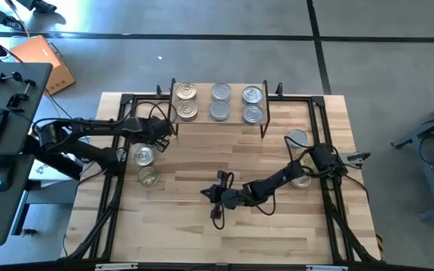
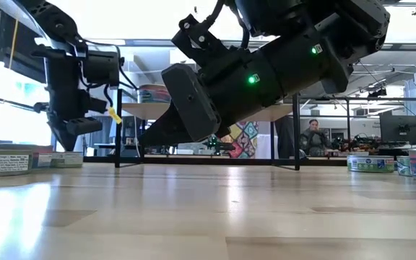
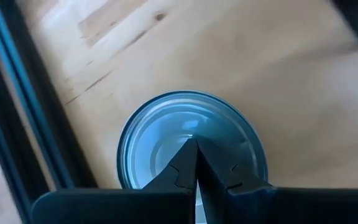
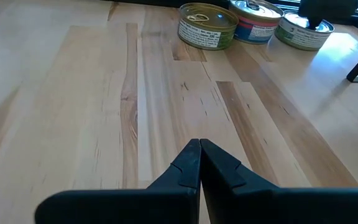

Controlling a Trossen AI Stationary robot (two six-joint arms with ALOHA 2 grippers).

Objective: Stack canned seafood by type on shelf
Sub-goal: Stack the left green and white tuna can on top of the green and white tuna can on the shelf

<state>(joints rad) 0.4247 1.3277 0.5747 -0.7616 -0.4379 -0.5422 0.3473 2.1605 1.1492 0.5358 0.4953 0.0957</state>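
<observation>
The scene was brightly and evenly lit from overhead, with soft, short shadows under the arms on the surface (image 1: 224,233). In the low view, windows and ceiling lights behind glared white, leaving the near arm (image 2: 266,72) a dark, blurred silhouette, and pale reflections streaked the wood. The left wrist view carried a cool blue cast; the tin (image 3: 191,134) lid shone, and the fingers (image 3: 185,171) looked soft and out of focus

Open tabletop (image 1: 202,162) between shelf (image 1: 218,103) and arms.
</observation>
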